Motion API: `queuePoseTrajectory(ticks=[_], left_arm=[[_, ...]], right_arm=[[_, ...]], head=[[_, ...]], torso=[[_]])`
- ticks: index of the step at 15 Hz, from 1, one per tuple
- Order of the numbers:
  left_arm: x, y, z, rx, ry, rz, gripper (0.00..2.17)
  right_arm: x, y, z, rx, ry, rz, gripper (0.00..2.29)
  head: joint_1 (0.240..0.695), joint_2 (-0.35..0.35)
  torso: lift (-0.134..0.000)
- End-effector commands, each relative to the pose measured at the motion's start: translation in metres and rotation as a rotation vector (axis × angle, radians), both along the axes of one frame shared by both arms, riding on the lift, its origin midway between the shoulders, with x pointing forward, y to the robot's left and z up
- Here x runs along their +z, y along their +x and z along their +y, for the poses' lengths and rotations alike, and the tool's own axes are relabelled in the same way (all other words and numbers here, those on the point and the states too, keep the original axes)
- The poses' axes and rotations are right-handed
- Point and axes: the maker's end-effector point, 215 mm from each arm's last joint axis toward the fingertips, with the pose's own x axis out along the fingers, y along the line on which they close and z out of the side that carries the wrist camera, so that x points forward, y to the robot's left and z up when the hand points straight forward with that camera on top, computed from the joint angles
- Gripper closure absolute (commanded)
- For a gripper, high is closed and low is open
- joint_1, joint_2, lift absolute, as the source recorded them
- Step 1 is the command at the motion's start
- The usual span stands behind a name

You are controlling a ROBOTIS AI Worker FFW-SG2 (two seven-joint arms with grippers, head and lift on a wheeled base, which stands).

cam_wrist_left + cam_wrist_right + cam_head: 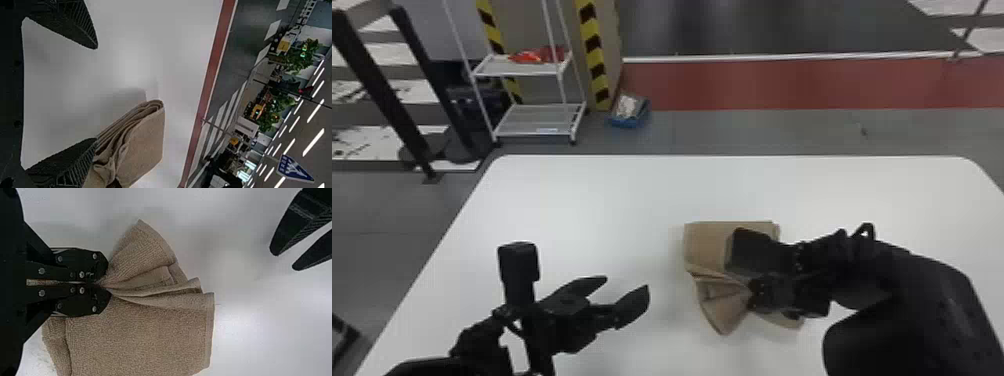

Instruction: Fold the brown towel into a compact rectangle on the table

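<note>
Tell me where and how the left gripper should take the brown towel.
I'd grip the layered edge of the brown towel on the robot's left, coming from that side with the open left gripper, fingers straddling it. The right gripper pinches farther in, and folds fan out leftward.

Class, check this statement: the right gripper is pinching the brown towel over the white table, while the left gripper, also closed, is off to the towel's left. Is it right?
Not quite: the head view shows the left gripper with its fingers apart. The rest holds: the right gripper pinches the brown towel over the white table.
</note>
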Motion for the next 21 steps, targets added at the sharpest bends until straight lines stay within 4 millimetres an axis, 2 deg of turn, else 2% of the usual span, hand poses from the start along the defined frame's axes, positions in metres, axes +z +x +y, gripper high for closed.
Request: queuePoseTrajectory(ticks=[1, 3, 5, 6, 9, 11, 14, 16, 21], left_arm=[[0.0, -0.005, -0.008, -0.011, -0.007, 0.002, 0.04], [0.0, -0.006, -0.011, -0.015, -0.008, 0.003, 0.04], [0.001, -0.007, -0.011, -0.017, -0.008, 0.002, 0.04], [0.001, -0.009, -0.011, -0.018, -0.01, 0.003, 0.04], [-0.001, -0.015, -0.02, -0.038, -0.023, 0.01, 0.04], [-0.004, -0.019, -0.024, -0.044, -0.024, 0.017, 0.04], [-0.001, -0.019, -0.028, -0.051, -0.026, 0.009, 0.04], [0.004, -0.023, -0.034, -0.06, -0.029, 0.003, 0.04], [0.008, -0.029, -0.077, -0.094, -0.021, -0.034, 0.04]], right_arm=[[0.0, 0.003, 0.015, -0.007, 0.011, -0.001, 1.36], [0.005, 0.007, 0.021, -0.024, 0.029, -0.006, 1.33], [0.005, 0.003, 0.014, -0.069, 0.046, 0.028, 0.28], [0.011, 0.006, 0.01, -0.088, 0.057, 0.019, 0.08], [0.055, 0.024, 0.0, -0.194, 0.198, 0.004, 0.05], [0.077, 0.035, -0.006, -0.267, 0.295, 0.021, 0.04], [0.078, 0.035, -0.002, -0.259, 0.303, 0.025, 0.04], [0.081, 0.041, -0.007, -0.254, 0.283, 0.003, 0.04], [0.082, 0.063, -0.033, -0.379, 0.256, -0.061, 0.05]], head=[[0.695, 0.096], [0.695, 0.104], [0.695, 0.111], [0.695, 0.111], [0.695, 0.095], [0.695, 0.083], [0.695, 0.059], [0.695, 0.058], [0.695, 0.015]], torso=[[-0.124], [-0.124], [-0.124], [-0.124], [-0.124], [-0.124], [-0.124], [-0.124], [-0.124]])
